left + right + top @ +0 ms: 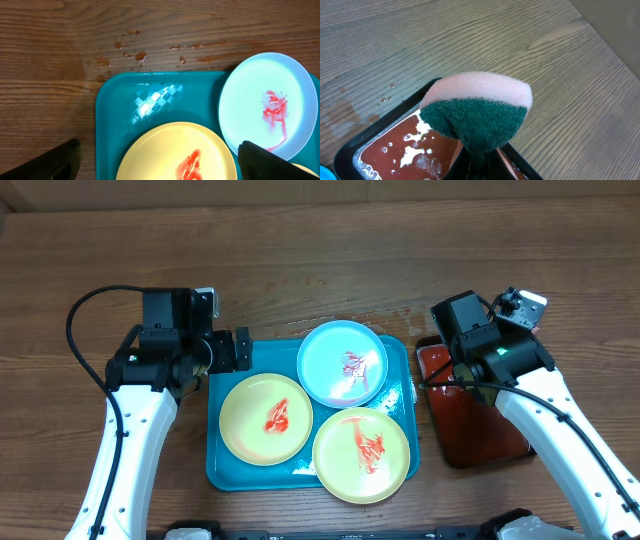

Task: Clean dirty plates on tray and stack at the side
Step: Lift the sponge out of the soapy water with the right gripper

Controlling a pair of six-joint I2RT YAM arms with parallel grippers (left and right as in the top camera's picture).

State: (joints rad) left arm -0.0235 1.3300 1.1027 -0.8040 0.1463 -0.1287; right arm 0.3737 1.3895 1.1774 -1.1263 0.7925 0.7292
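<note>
Left pincer (159, 162) wide over tray (115, 105) corner; right pincer (480, 165) clamps sponge (477, 115).

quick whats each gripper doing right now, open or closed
Left gripper: open, holding nothing.
Right gripper: closed on the sponge.
</note>
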